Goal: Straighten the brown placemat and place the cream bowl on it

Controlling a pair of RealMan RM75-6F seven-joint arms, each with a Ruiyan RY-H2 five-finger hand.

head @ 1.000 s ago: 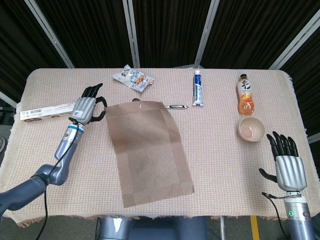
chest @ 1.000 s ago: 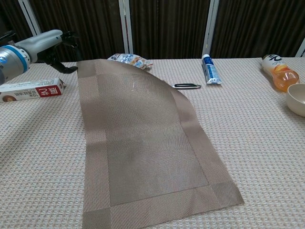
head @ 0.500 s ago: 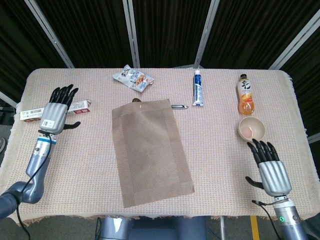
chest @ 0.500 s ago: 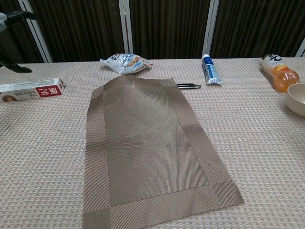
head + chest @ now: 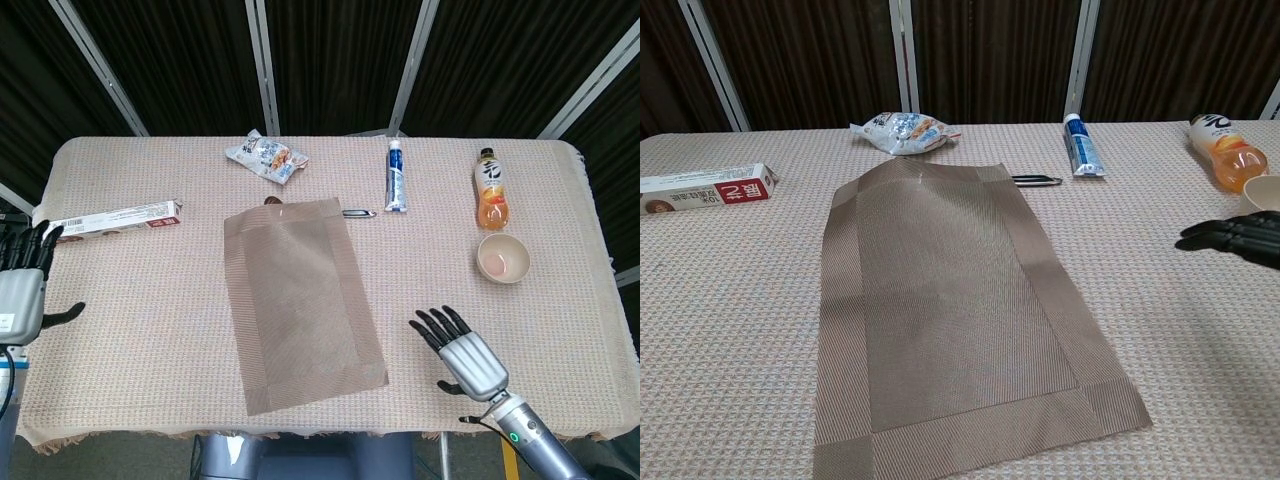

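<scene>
Where the head view looks down on the desk, the brown placemat lies flat near the middle, a long rectangle turned slightly askew so that its near end sits further right than its far end. The cream bowl stands upright well to the right of it, apart from the mat and just in front of the orange drink bottle, which lies on its side. The right robot hand is over the cloth between the mat's near right corner and the bowl, palm down, its fingers spread and holding nothing. The left robot hand shows at the left edge of the desk, fingers likewise apart and empty, just in front of a long red and white box. Along the far side lie a snack packet, a blue and white tube and a dark clip touching the mat's far right corner.

In the chest view the placemat fills the centre, its far edge slightly raised. Only the dark fingertips of the right robot hand enter from the right, straight and apart, just in front of the bowl's rim. The bottle, tube, packet and box lie toward the back.
</scene>
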